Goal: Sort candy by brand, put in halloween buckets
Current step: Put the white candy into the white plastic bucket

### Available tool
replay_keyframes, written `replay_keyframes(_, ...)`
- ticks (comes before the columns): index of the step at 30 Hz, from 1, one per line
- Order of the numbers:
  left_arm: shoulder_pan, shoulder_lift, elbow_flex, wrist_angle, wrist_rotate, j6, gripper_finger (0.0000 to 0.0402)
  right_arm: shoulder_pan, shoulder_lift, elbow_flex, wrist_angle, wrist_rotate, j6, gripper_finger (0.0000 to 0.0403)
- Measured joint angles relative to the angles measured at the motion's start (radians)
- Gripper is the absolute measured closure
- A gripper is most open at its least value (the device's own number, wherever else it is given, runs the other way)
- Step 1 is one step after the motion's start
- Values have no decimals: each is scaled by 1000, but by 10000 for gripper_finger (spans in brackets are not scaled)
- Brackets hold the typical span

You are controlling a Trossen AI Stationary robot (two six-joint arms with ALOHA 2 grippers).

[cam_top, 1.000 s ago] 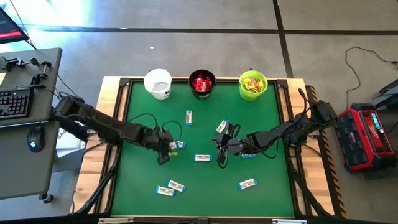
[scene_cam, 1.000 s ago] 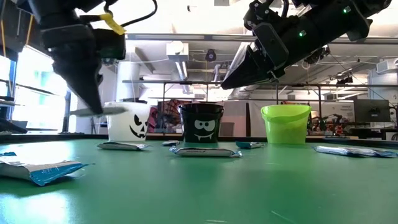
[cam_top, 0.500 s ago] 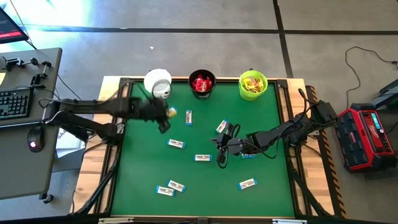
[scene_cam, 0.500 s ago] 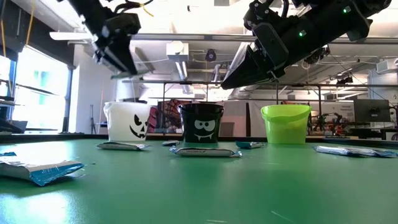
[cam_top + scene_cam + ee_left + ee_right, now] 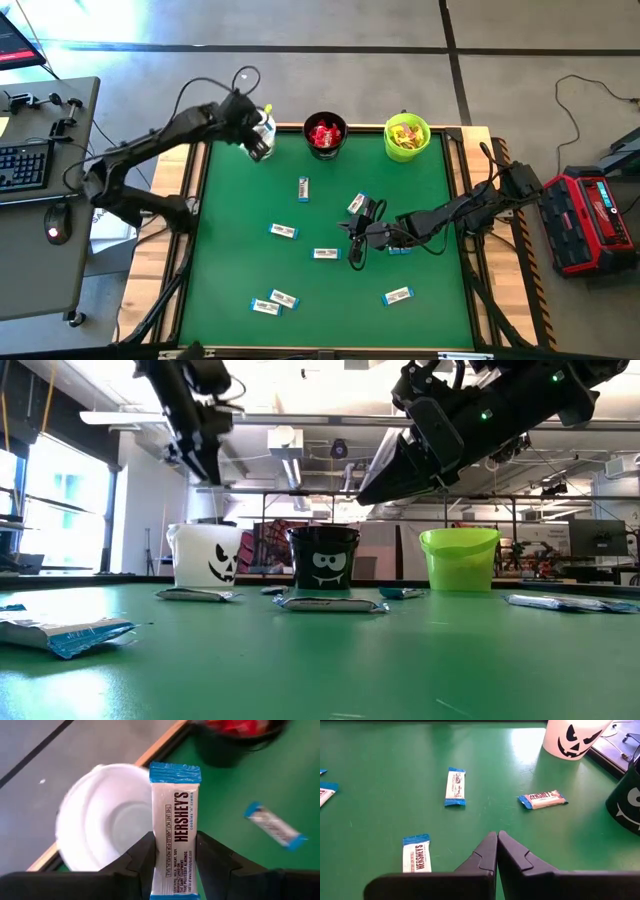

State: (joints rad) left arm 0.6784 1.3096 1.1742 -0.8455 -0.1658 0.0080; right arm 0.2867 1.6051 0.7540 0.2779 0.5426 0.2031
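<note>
My left gripper [image 5: 258, 138] hangs over the white bucket [image 5: 266, 127] at the table's far left, shut on a white-and-blue candy bar [image 5: 175, 832]. In the left wrist view the white bucket [image 5: 95, 820] lies open right beneath the bar. The black bucket [image 5: 325, 135] holds red candy and the green bucket [image 5: 407, 137] holds yellow-and-pink candy. Several white-and-blue bars lie loose on the green mat, such as one [image 5: 303, 187] near the buckets and one [image 5: 397, 296] at the front right. My right gripper [image 5: 356, 256] hovers shut and holding nothing over the middle of the mat.
The mat [image 5: 230, 270] has a raised wooden frame [image 5: 178, 250]. A desk with a keyboard [image 5: 25, 165] stands to the left and a red-and-black case [image 5: 590, 220] lies on the floor to the right. Loose bars lie near my right gripper [image 5: 497, 840], one [image 5: 416, 852] close by.
My left arm has swung from the mat's middle left up to the white bucket, carrying the bar. The right arm has stayed still.
</note>
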Motion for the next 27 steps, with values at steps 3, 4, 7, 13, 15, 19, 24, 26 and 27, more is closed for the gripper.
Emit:
replay_keyframes(3, 64, 75, 18, 0, 7, 46, 288, 0, 0, 0, -4, 0, 0, 403)
replay_keyframes(4, 83, 102, 24, -1, 8, 61, 288, 0, 0, 0, -4, 0, 0, 403)
replay_keyframes(7, 135, 179, 47, -2, 9, 109, 288, 0, 0, 0, -4, 0, 1, 403)
replay_keyframes(13, 228, 299, 102, -2, 88, 155, 289, 0, 0, 0, -5, 0, 1, 403)
replay_keyframes(15, 245, 325, 109, -1, 95, 160, 289, 0, 0, 0, -6, 0, 1, 403)
replay_keyframes(19, 255, 362, 109, -1, 106, 178, 289, 0, 0, 0, -6, 0, -1, 403)
replay_keyframes(24, 254, 392, 109, 19, 109, 184, 289, 0, 0, 0, -7, 0, -1, 403)
replay_keyframes(26, 254, 399, 109, 24, 110, 184, 289, 0, 0, 0, -7, 0, -1, 403)
replay_keyframes(27, 254, 402, 109, 23, 110, 185, 289, 0, 0, 0, -7, 0, -1, 403)
